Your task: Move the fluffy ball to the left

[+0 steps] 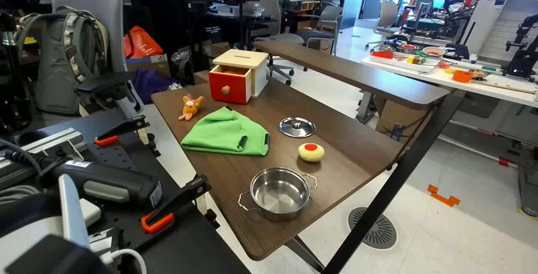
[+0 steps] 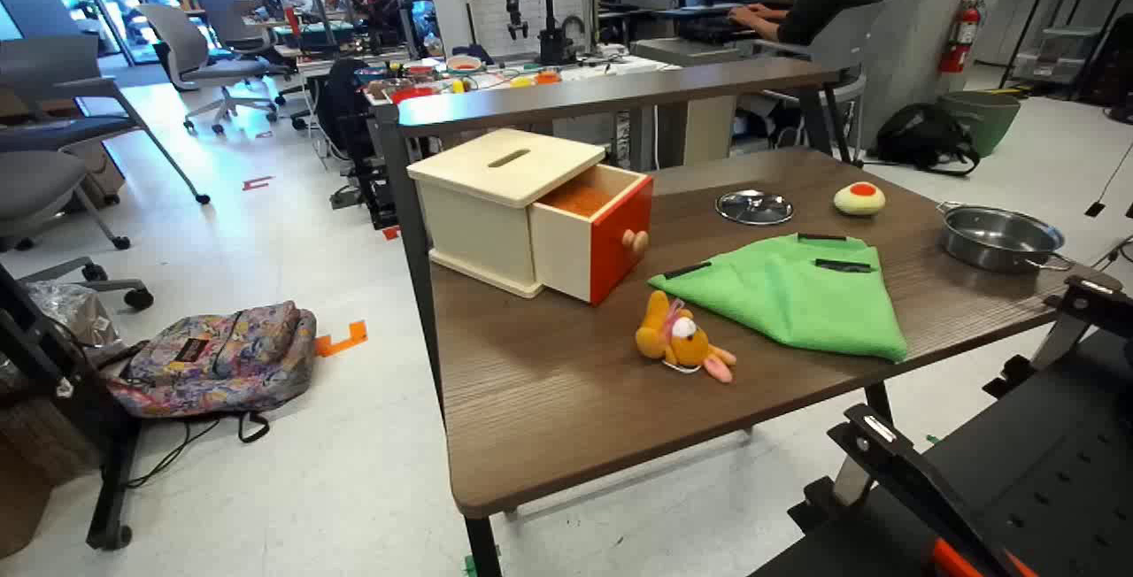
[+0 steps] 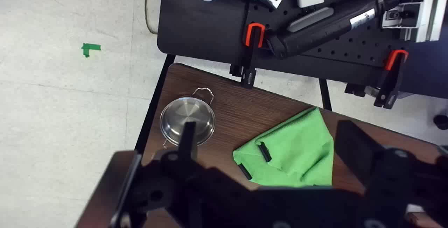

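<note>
The fluffy ball, a small yellow rounded object with a red spot on top [image 1: 311, 152], lies on the brown table between a steel lid and a steel pot. It shows in both exterior views [image 2: 859, 199] but not in the wrist view. My gripper [image 3: 267, 125] shows only in the wrist view. Its two dark fingers are wide apart with nothing between them, high above the table. A green cloth [image 3: 297, 147] lies below the gap, and the left finger overlaps the steel pot [image 3: 178, 112].
The pot [image 1: 279, 192] stands near the table's end. The lid [image 1: 296, 127] lies flat near the green cloth [image 1: 227, 135]. An orange toy figure [image 2: 677, 336] and a red-and-tan wooden box [image 2: 478, 214] with its drawer open stand at the table's other end. Clamps [image 3: 254, 46] line the black table.
</note>
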Robot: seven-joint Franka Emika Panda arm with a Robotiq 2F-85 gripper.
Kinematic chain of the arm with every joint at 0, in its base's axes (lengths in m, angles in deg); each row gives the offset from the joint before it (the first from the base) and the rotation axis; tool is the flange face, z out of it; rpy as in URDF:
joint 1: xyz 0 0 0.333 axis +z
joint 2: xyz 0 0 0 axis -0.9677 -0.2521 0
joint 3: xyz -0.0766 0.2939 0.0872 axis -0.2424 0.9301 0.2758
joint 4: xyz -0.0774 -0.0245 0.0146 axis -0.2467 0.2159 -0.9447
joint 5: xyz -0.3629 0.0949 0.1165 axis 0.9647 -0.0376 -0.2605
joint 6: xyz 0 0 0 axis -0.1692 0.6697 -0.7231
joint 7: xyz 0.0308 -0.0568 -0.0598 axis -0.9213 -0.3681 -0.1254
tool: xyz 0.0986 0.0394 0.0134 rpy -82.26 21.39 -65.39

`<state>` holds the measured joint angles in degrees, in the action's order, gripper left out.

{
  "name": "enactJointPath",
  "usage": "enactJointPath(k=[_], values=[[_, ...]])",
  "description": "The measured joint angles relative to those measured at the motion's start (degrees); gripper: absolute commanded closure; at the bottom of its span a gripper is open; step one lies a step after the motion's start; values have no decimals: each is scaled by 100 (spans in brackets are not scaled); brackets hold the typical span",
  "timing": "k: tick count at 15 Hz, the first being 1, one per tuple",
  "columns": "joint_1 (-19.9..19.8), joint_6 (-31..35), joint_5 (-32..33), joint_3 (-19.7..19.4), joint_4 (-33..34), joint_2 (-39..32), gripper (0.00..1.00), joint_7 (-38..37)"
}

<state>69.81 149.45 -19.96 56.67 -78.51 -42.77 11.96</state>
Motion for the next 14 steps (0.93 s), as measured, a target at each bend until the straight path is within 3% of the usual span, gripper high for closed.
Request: enactJointPath(k=[4, 8, 14], values=[[-1, 22, -88, 56, -1, -3, 0, 0], [90, 501, -624, 259, 14, -116, 0, -79], [474, 1279, -1166, 695, 569, -1246, 0, -706]])
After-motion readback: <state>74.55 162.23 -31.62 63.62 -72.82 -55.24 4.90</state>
